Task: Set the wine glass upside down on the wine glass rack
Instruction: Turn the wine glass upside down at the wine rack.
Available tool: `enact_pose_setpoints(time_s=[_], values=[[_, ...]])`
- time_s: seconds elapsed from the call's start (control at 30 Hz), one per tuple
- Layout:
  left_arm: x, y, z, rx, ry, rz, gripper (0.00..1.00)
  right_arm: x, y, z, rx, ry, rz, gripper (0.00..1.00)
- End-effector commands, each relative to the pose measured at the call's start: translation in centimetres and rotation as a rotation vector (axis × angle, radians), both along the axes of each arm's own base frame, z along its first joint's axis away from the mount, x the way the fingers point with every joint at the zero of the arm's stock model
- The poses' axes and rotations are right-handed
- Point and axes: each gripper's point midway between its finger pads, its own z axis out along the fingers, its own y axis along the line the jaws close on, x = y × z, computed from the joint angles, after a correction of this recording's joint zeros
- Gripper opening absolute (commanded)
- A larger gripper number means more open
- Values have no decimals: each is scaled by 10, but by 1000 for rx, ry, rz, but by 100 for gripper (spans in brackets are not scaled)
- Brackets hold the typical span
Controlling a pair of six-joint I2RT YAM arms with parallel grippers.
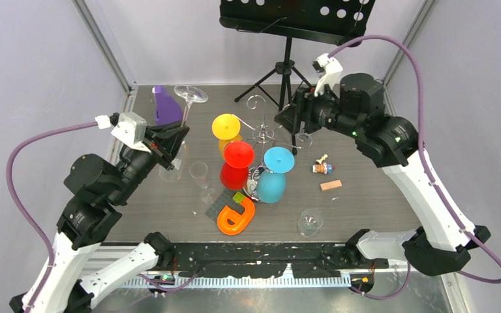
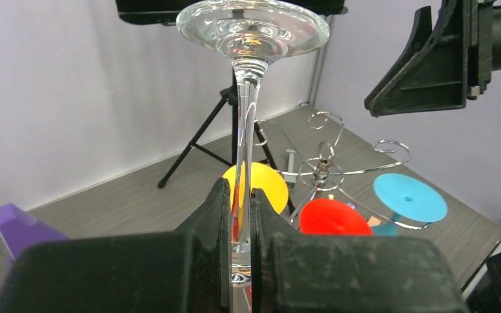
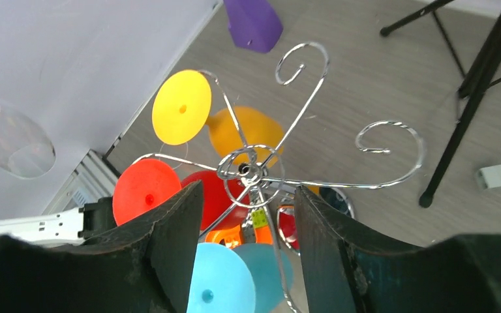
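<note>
Left wrist view: the left gripper (image 2: pixel 238 199) is clamped tight on the stem of the upside-down wine glass (image 2: pixel 253 32), foot up, at the table's left. It is held apart from the wine glass rack (image 2: pixel 321 173). The right gripper (image 3: pixel 244 215) stands about half-wide, with both jaws clear of the rack's hub, above the coloured glasses (image 3: pixel 181 106) hanging there.
</note>
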Motion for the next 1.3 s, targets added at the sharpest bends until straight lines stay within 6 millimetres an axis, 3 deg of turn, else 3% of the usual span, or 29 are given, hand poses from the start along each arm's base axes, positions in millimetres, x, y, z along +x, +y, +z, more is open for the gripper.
enact_pose_setpoints(time_s=[0.0,0.3,0.77,1.03,1.27], values=[[-4,6,32,-97,-137,-16,0,-8,13,19,55,-3,1,59],[31,28,20,-142,-223,93,0,1,35,2,11,38,-3,59],[63,27,12,-120,-311,113,0,14,46,-26,-142,59,-87,56],[66,21,7,-108,-315,87,0,20,49,-36,-222,28,-175,55],[66,23,2,-96,-310,95,0,24,59,-44,-248,19,-201,47]])
